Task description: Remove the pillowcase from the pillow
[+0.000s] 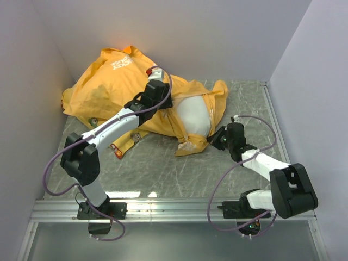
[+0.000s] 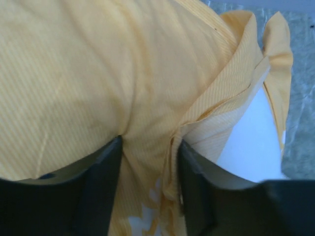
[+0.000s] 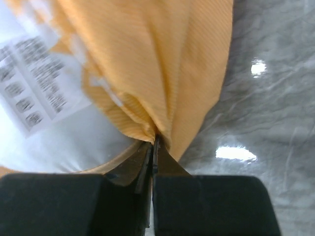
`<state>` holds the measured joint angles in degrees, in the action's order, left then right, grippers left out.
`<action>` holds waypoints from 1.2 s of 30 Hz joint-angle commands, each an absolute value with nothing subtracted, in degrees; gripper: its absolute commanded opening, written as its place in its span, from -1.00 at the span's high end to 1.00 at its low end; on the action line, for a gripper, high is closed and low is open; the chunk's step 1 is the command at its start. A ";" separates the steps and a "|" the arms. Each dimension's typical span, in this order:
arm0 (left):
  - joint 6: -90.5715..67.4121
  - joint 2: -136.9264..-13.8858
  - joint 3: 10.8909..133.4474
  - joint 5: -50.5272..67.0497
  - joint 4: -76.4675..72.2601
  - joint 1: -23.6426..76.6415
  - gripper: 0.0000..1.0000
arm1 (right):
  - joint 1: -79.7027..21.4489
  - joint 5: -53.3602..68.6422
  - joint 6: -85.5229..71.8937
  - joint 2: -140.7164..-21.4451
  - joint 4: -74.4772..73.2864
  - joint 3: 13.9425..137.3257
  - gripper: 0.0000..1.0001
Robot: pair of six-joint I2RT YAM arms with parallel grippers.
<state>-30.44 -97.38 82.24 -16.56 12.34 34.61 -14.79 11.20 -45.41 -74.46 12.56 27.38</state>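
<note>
The orange pillowcase lies crumpled at the back left of the table, still around most of the pillow. The white pillow bulges out of its open right end. My left gripper presses down on the case next to that opening; in the left wrist view its jaws are open around a thick bunched fold of the orange cloth, with the white pillow to the right. My right gripper is shut on the hem of the pillowcase at the opening's near corner, fingertips pinched flat. The pillow and its printed label show to the left.
The grey marble tabletop is bare in front of the pillow. White walls close in the left, back and right sides. An aluminium rail runs along the near edge by the arm bases.
</note>
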 commanded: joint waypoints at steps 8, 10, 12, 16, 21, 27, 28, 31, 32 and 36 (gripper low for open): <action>-21.10 -98.52 95.52 -23.91 19.24 42.00 -0.51 | -18.02 5.63 -42.54 -67.33 5.80 31.64 1.00; -19.60 -99.58 97.37 -23.64 20.21 42.97 -0.54 | -17.93 5.54 -42.45 -67.06 5.80 31.55 1.00; -18.64 -100.28 99.75 -23.55 21.35 44.47 -0.59 | -18.02 5.19 -42.45 -66.71 5.63 31.38 1.00; -16.53 -100.90 103.35 -24.78 23.11 47.71 -0.62 | -18.11 5.27 -42.36 -66.62 5.54 31.38 1.00; -15.82 -101.07 107.14 -29.86 25.92 52.64 -0.71 | -18.02 4.92 -42.19 -65.92 5.19 31.29 1.00; -18.53 -107.30 106.87 -35.68 26.72 59.59 -0.88 | -18.02 4.04 -42.89 -63.81 5.97 29.62 1.00; -19.24 -108.53 107.31 -35.86 27.15 60.20 -0.89 | -18.02 3.96 -43.06 -63.37 6.06 29.45 1.00; -20.74 -112.84 108.81 -37.26 28.12 61.17 -0.96 | -18.02 3.61 -43.15 -62.67 6.33 28.57 1.00; -21.00 -114.50 109.16 -37.35 28.47 61.17 -0.99 | -18.02 3.52 -43.15 -62.49 6.59 28.04 1.00; -21.88 -118.29 109.42 -42.18 30.14 60.91 -0.99 | -18.10 3.34 -42.98 -62.49 6.77 27.25 1.00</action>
